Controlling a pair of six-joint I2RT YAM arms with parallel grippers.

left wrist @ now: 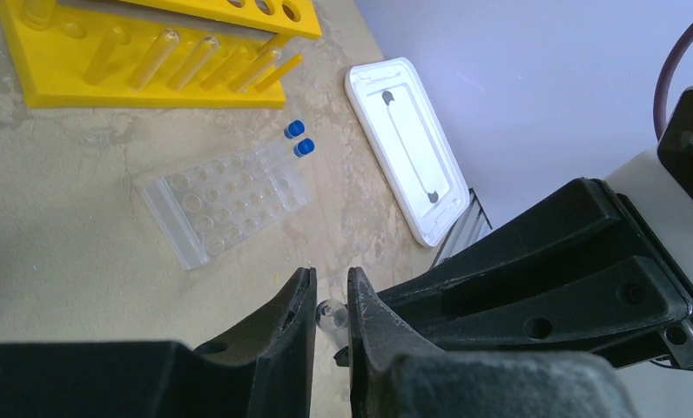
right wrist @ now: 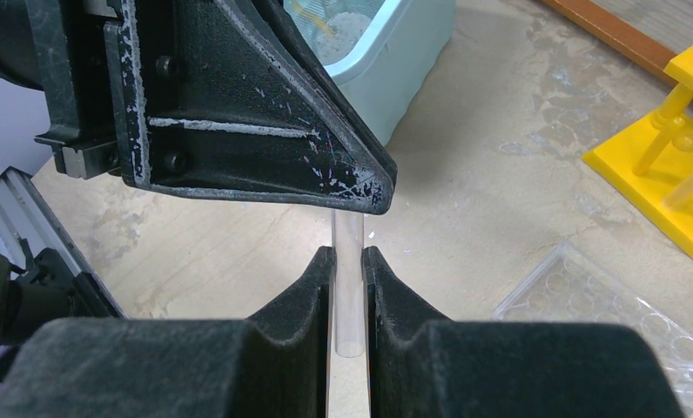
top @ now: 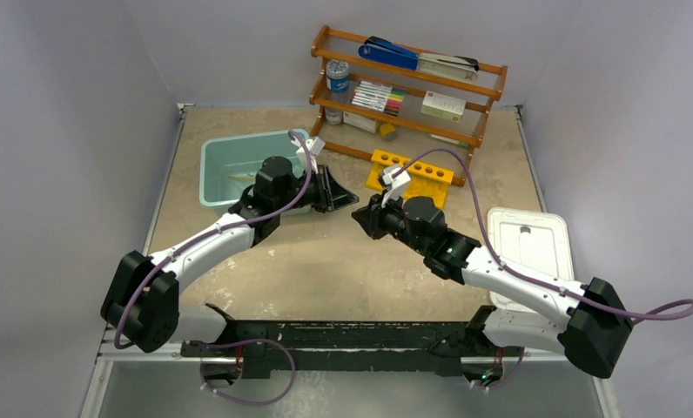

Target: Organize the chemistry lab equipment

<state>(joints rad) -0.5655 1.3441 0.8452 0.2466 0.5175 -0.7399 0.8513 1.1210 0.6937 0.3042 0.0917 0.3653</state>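
Right fingers (right wrist: pixel 312 296): clamped on clear test tube (right wrist: pixel 348 239).
Left fingers (left wrist: pixel 291 322): pinching that tube's rounded end.
Tube position: above table (top: pixel 326 261) middle, between teal bin (top: pixel 211 187) and yellow rack (top: pixel 411 174).

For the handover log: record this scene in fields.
left gripper: shut on the rounded end of the clear tube
right gripper: shut on the same tube
yellow rack: on the table beyond the grippers, tubes in it
well plate: flat on the table near the rack, blue-capped vials beside it
teal bin: left side, open
white lid: right side, lying flat
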